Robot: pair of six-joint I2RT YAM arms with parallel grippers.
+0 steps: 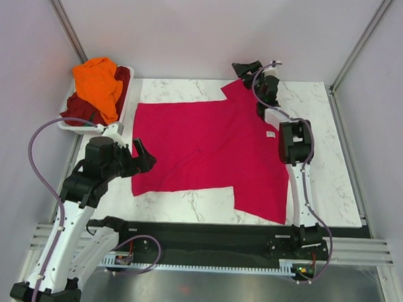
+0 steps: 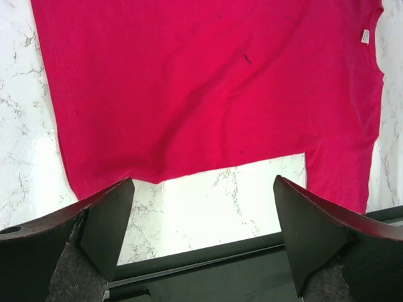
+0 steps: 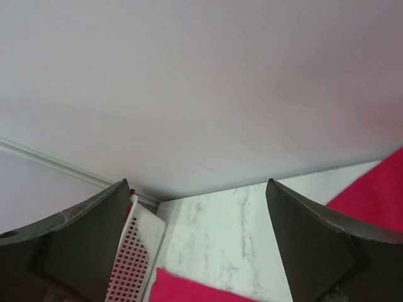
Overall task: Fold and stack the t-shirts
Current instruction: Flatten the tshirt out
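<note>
A crimson-pink t-shirt (image 1: 208, 148) lies spread flat on the marble table (image 1: 184, 90), its white neck label (image 1: 270, 134) on the right side. It fills the upper part of the left wrist view (image 2: 208, 88), label (image 2: 364, 38) at the top right. An orange t-shirt (image 1: 97, 83) and a dark maroon t-shirt (image 1: 77, 109) are piled in the basket. My left gripper (image 1: 146, 155) is open and empty, above the shirt's near left corner (image 2: 201, 207). My right gripper (image 1: 242, 71) is open and empty, raised over the far sleeve (image 3: 198, 207).
A white perforated basket (image 1: 127, 97) stands at the table's far left corner and shows in the right wrist view (image 3: 135, 251). A black rail (image 1: 218, 235) runs along the near table edge. Pale walls close in the back and sides.
</note>
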